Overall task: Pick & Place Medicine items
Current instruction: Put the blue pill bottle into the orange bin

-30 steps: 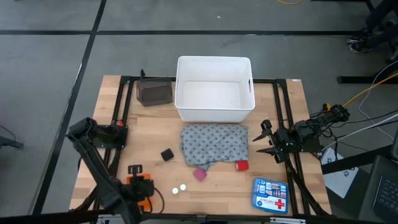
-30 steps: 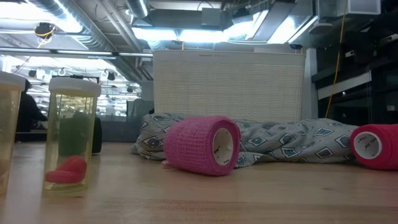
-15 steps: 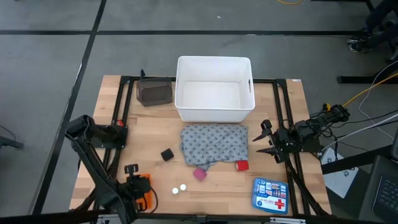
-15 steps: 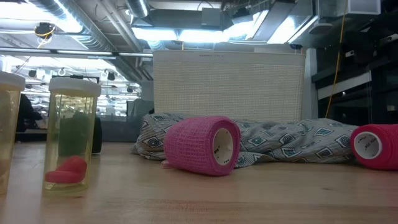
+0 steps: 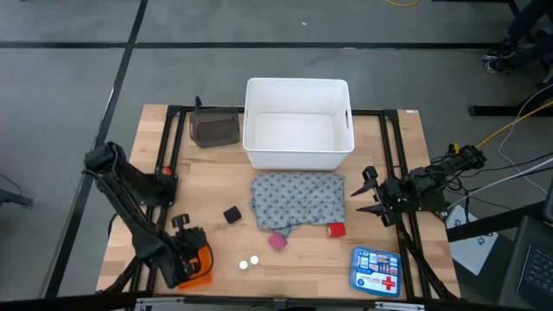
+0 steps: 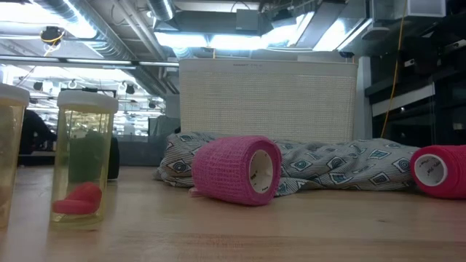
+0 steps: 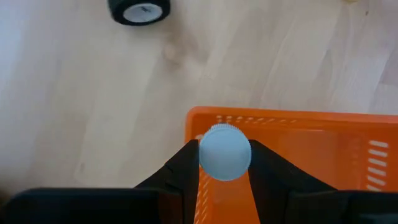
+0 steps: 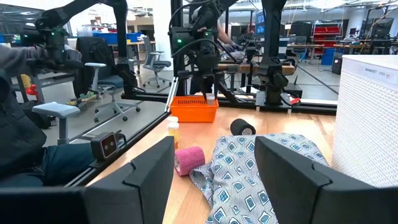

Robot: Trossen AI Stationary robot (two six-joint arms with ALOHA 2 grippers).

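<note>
- The left gripper (image 7: 224,163) hangs over an orange basket (image 5: 197,266) at the near left corner of the wooden table (image 5: 207,173). Its two dark fingers are clamped on a white-capped bottle (image 7: 224,152), seen cap-on in the left wrist view (the body below the cap is hidden).
- The right gripper (image 5: 366,194) waits at the table's right edge, just beside the cloth, with its fingers spread apart and nothing between them.
- The grey patterned cloth (image 5: 298,201) lies crumpled at mid-table, directly in front of the white bin (image 5: 298,126), whose inside holds nothing visible.
- The pink bandage roll (image 6: 237,169) lies on its side at the cloth's near edge, touching it. The red bandage roll (image 5: 336,230) sits at the cloth's near right corner.
- The black tape roll (image 5: 232,214) rests on bare wood just left of the cloth, apart from it.
- Two white-capped vials (image 5: 249,262) stand close together near the table's front edge, between the basket and the pink roll (the low view shows clear yellowish walls).
- A first-aid pouch (image 5: 376,270) lies flat at the near right corner.
- A dark translucent container (image 5: 214,129) sits left of the bin.
</note>
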